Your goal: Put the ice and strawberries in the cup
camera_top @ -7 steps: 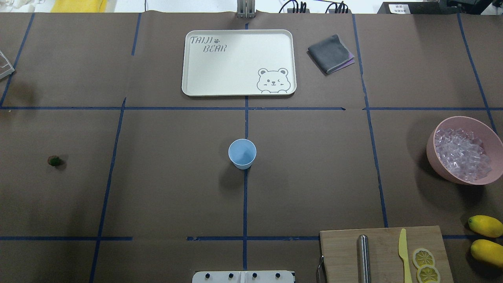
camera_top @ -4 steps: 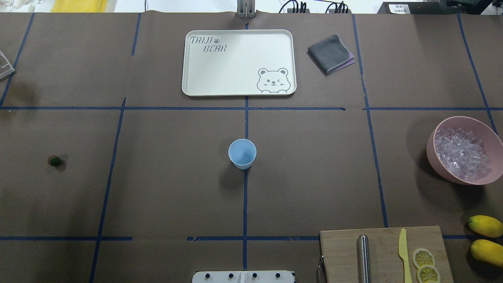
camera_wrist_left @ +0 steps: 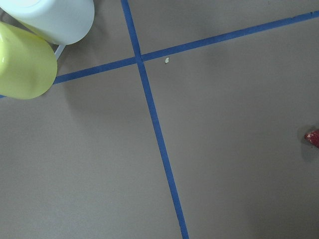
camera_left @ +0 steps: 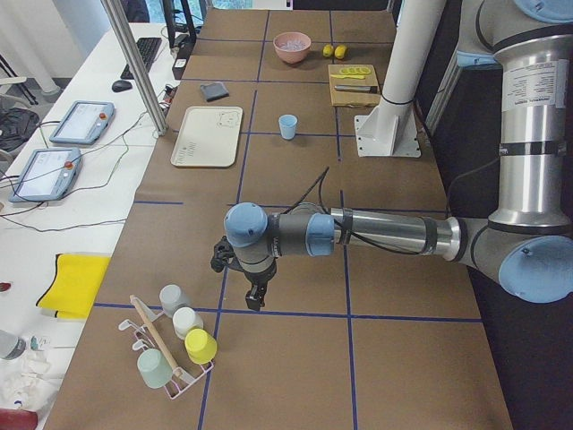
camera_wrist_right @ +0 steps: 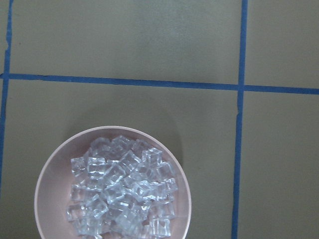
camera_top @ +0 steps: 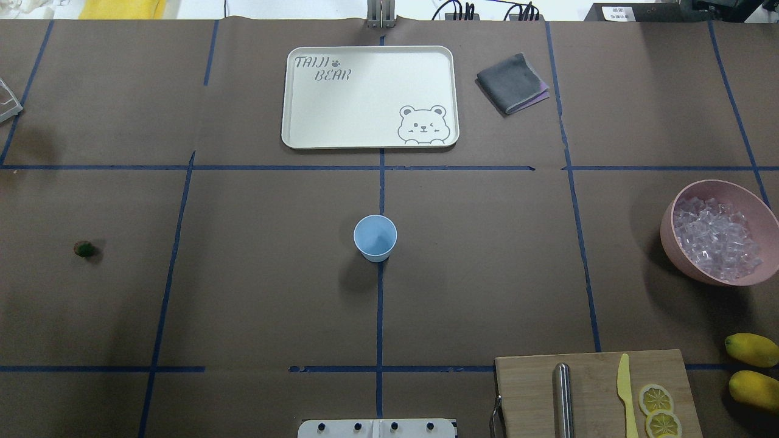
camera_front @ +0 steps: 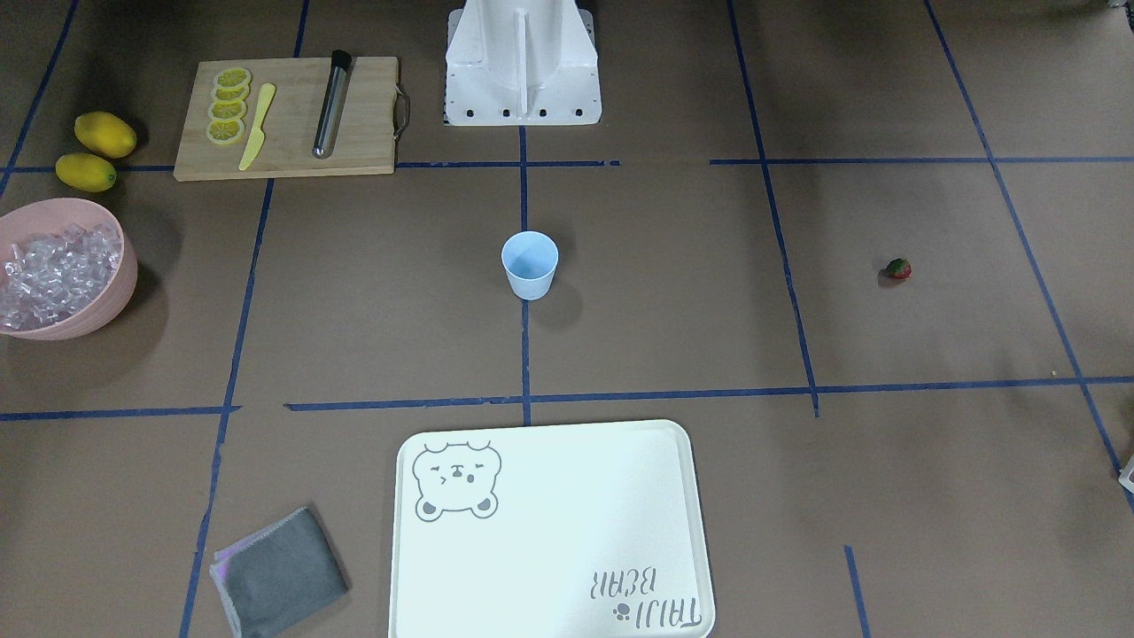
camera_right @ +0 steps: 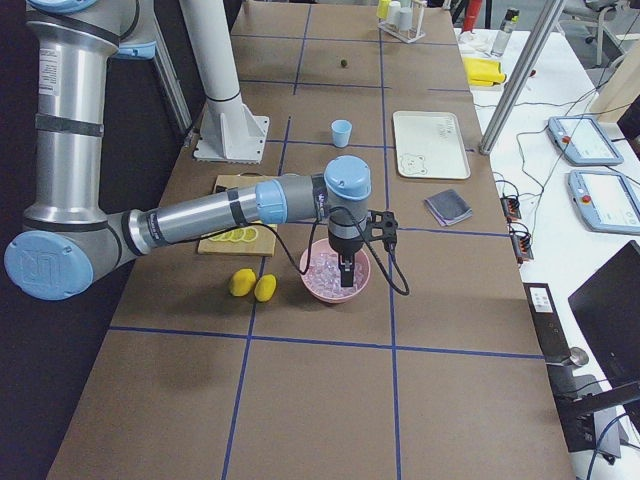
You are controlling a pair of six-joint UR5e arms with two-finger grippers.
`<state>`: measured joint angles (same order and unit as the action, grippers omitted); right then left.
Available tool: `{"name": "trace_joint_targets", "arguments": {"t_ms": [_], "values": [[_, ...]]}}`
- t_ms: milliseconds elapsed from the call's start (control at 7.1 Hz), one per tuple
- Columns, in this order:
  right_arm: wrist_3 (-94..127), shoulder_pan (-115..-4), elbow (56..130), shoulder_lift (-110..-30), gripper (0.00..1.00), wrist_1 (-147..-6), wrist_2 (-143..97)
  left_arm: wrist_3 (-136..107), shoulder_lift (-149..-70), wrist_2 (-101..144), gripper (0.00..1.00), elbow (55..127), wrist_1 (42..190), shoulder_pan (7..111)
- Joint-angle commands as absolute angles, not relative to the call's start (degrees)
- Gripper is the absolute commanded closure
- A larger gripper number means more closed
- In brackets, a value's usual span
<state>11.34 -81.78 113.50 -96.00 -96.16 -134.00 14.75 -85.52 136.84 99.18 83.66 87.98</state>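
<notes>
The pale-blue cup stands upright at the table's middle, also seen in the front view. The strawberry lies alone far to the left, and its red tip shows at the left wrist view's right edge. The ice fills a pink bowl at the right, which shows from above in the right wrist view. My right gripper hangs over the bowl. My left gripper hangs over the table near a cup rack. I cannot tell whether either is open or shut.
A white bear tray and a grey cloth lie at the far side. A cutting board with a metal rod, yellow knife and lemon slices sits near right, beside two lemons. A rack of cups stands at the left end.
</notes>
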Motion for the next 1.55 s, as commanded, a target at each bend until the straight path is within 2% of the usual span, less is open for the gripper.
{"name": "trace_joint_targets", "arguments": {"t_ms": [0, 422, 1408], "values": [[14.5, -77.45, 113.47, -94.66, 0.0, -94.59, -134.21, 14.76, -85.52, 136.85, 0.0, 99.23, 83.67, 87.98], [20.21, -73.04, 110.67, -95.62, 0.0, -84.75, -133.33, 14.76, -85.52, 136.93, 0.0, 99.23, 83.67, 87.98], [20.3, -68.83, 105.73, -95.62, 0.0, -79.72, -132.11, 14.76, -85.52, 136.93, 0.0, 99.23, 83.67, 87.98]]}}
